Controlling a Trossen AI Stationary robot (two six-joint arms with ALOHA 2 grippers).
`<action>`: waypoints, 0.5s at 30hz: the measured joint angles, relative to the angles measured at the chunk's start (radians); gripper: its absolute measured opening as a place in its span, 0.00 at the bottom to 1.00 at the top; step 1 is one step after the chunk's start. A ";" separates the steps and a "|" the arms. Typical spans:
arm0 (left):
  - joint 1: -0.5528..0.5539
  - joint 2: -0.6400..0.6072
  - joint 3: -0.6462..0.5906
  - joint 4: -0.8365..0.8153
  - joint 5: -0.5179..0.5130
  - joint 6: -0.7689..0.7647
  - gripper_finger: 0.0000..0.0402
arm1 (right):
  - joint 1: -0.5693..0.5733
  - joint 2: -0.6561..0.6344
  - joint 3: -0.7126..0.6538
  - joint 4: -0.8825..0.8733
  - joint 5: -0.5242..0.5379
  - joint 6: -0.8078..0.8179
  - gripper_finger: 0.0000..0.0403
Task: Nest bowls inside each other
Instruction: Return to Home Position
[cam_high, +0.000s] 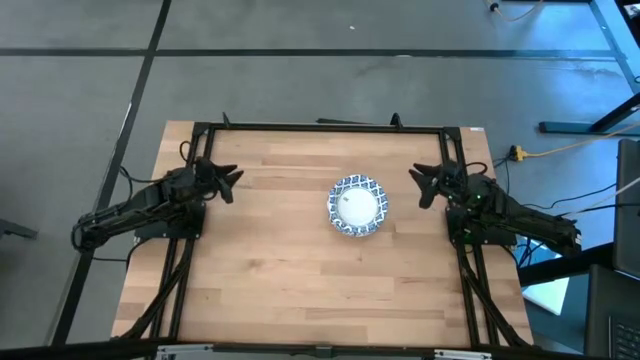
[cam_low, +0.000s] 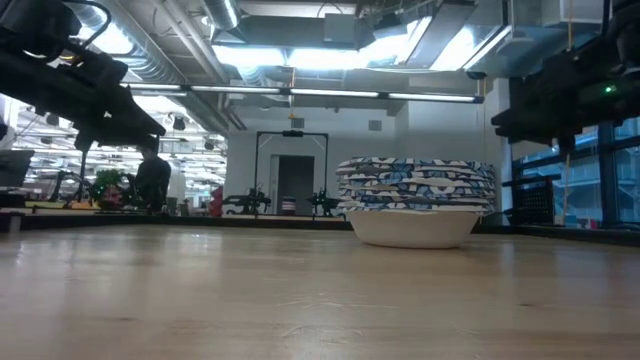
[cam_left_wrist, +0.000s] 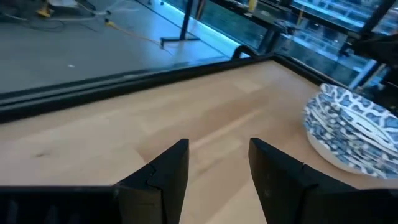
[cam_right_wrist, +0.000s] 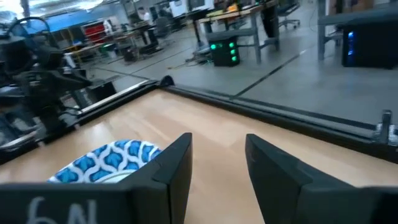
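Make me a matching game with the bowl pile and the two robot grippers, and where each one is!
Things:
1. bowl stack
2. left gripper
3. right gripper

Places:
A. over the right side of the table, fingers open
B. middle of the table
C. over the left side of the table, fingers open

Pairs: 1-B, 2-C, 3-A

Grey floor (cam_high: 300, 80) (dark seams), wooden table (cam_high: 280, 260), bright ceiling lights (cam_low: 320, 55).

Left gripper (cam_high: 232, 183) and right gripper (cam_high: 418, 187), both raised, fingers apart.
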 joint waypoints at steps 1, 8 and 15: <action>0.000 0.000 0.000 0.001 -0.009 0.003 0.40 | 0.000 0.000 0.000 0.001 0.011 -0.003 0.37; 0.000 0.000 0.000 -0.004 0.059 0.003 0.40 | 0.000 0.002 0.000 0.001 -0.003 -0.003 0.37; 0.000 0.000 0.000 -0.004 0.060 0.003 0.40 | 0.000 0.002 0.000 0.001 -0.005 -0.003 0.37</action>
